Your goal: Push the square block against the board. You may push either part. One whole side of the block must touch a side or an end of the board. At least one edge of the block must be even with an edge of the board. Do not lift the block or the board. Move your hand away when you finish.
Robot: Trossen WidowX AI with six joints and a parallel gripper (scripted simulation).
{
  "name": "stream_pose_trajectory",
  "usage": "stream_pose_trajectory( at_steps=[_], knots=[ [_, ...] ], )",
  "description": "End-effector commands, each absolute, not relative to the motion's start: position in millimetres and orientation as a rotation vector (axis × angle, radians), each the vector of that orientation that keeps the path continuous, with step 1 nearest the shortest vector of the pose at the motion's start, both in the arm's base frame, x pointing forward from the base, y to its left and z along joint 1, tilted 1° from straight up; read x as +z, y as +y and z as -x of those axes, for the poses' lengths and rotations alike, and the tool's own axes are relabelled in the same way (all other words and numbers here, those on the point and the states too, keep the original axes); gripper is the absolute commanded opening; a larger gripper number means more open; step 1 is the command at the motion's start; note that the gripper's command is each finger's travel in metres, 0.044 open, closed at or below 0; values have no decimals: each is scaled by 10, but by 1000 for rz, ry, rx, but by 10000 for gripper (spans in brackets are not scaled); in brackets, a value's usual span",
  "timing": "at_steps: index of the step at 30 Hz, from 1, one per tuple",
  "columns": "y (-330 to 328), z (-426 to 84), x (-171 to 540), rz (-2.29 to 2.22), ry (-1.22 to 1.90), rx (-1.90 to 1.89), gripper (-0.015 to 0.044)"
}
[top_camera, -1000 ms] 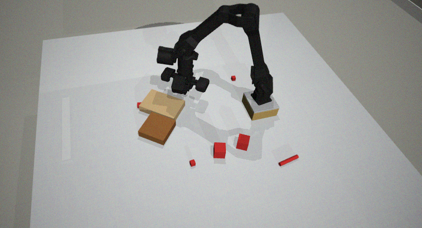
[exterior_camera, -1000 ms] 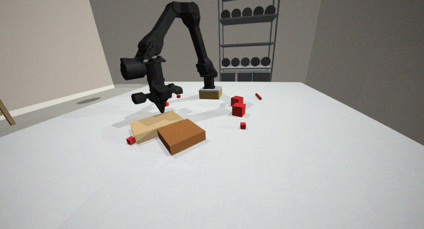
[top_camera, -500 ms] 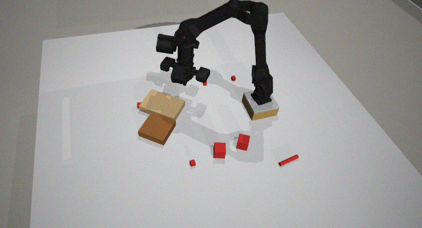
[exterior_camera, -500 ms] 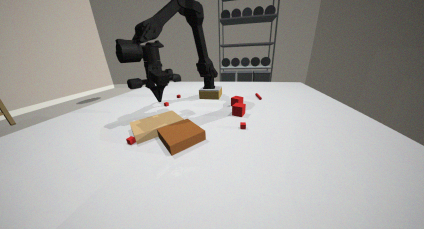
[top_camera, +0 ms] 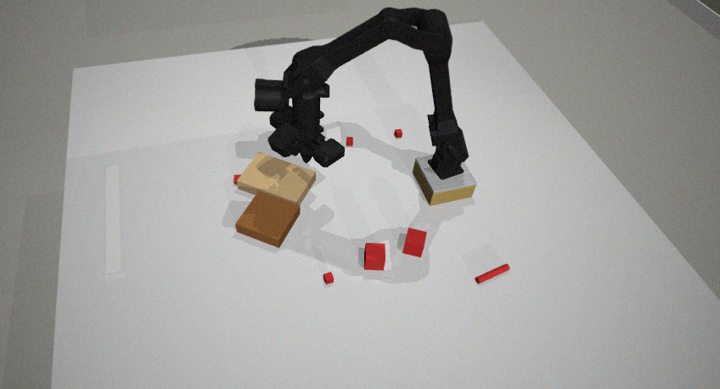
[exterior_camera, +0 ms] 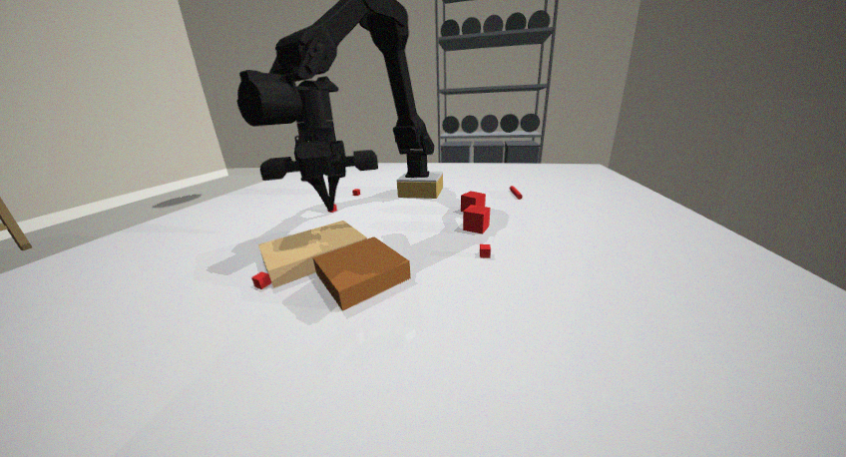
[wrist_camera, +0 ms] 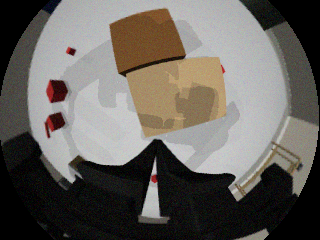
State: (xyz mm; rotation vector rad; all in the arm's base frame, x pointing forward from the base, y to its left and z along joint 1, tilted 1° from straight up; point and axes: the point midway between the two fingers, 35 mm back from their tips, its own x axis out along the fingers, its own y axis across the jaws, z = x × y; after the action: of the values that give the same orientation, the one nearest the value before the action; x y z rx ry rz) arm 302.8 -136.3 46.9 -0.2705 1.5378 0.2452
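The brown square block [top_camera: 270, 216] [exterior_camera: 363, 262] [wrist_camera: 147, 42] lies flat at the near side of the light tan board [top_camera: 252, 173] [exterior_camera: 341, 230] [wrist_camera: 152, 97]. Their facing sides appear to touch or almost touch; a hairline gap cannot be ruled out. At the end toward the larger red blocks, the block's corner is close to the board's corner, reaching slightly past it in the wrist view. My gripper [top_camera: 306, 159] [exterior_camera: 331, 208] [wrist_camera: 156, 142] is shut and empty. Its tips hang beyond the board's far side, apart from both parts.
A small red cube [top_camera: 236, 179] [exterior_camera: 260, 280] lies by the board's left end. Two larger red blocks [top_camera: 374, 256] [top_camera: 414, 242], a red stick [top_camera: 492, 273] and another small cube [top_camera: 328, 278] lie to the right. My arm's base [top_camera: 453, 197] stands farther back.
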Motion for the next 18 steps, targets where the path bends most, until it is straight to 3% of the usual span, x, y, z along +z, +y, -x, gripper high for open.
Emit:
stream_pose_trajectory(
  at_steps=[1, 18],
  knots=[
    [-1215, -3174, 493, 154, 1542, 131, 0],
    [-482, -3582, 510, -315, 1519, -313, 0]
  ],
)
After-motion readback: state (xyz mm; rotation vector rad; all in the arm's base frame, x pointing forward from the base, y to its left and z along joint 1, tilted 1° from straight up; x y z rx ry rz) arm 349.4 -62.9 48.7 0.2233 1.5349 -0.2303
